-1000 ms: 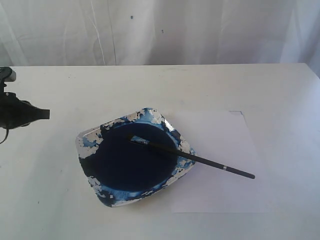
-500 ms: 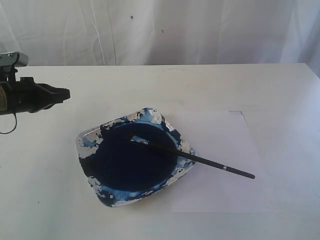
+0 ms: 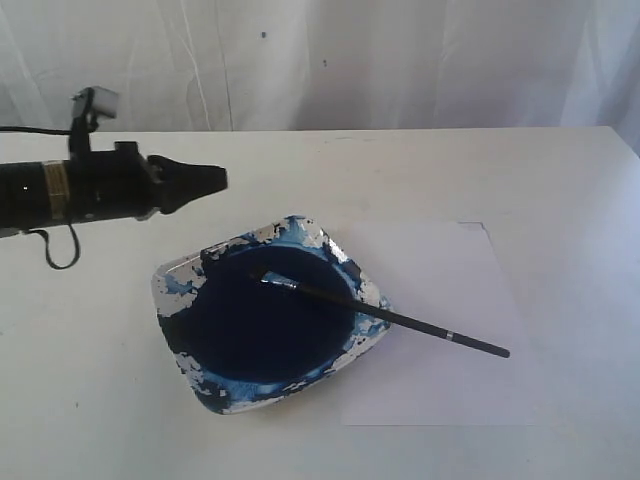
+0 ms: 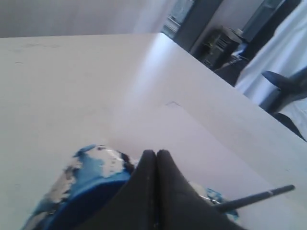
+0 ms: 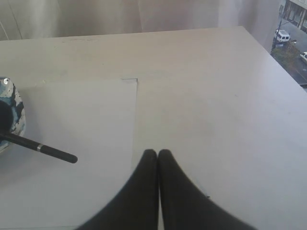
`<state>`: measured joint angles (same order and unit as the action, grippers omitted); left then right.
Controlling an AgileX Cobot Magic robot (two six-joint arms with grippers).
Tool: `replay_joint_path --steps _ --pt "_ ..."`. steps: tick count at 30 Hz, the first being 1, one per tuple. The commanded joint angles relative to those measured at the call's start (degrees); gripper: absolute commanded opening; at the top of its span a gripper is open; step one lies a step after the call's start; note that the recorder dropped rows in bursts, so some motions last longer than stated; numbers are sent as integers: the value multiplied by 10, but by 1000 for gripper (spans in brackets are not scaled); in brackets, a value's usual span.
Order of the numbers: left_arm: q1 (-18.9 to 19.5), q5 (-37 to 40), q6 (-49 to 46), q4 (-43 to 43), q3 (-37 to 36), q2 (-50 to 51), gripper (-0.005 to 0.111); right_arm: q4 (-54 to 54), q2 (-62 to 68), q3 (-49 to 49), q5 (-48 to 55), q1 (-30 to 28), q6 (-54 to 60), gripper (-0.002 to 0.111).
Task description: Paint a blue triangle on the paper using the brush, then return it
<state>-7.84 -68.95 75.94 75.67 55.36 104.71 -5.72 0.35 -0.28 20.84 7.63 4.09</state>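
Brush (image 3: 385, 316) is lying bristles in dish (image 3: 172, 300), handle over paper (image 3: 450, 270); left fingers (image 3: 205, 180), pinched together empty, are hovering behind dish.

White draped curtain (image 3: 400, 60), off-white tabletop (image 3: 450, 170), soft daylight, window (image 5: 292, 17) onto street
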Motion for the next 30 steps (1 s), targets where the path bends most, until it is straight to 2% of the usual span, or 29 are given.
replay_joint_path --steps 1,6,10,11,12,13,15,17,19,22,30 --pt "-81 -10 6 47 38 -8 0 -1 -3 3 -6 -4 2 0" --pt "-178 2 46 119 79 -8 0 -1 -3 3 -6 -4 2 0" --pt "-262 170 53 129 81 -7 0 -1 -3 3 -6 -4 2 0" --pt "-303 267 53 143 81 -7 0 -1 -3 3 -6 -4 2 0" --pt "-326 310 53 155 81 -7 0 -1 -3 3 -6 -4 2 0" --pt "-368 379 53 182 81 -7 0 -1 -3 3 -6 -4 2 0" --pt "-406 440 68 224 81 -7 0 -1 -3 3 -6 -4 2 0" --pt "-421 440 75 230 81 -7 0 -1 -3 3 -6 -4 2 0" --pt "-431 414 117 243 81 -7 0 -1 -3 3 -6 -4 2 0" --pt "-449 370 123 243 81 -7 0 -1 -3 3 -6 -4 2 0" --pt "-497 486 117 243 81 0 0 -1 -3 3 -6 -4 2 0"
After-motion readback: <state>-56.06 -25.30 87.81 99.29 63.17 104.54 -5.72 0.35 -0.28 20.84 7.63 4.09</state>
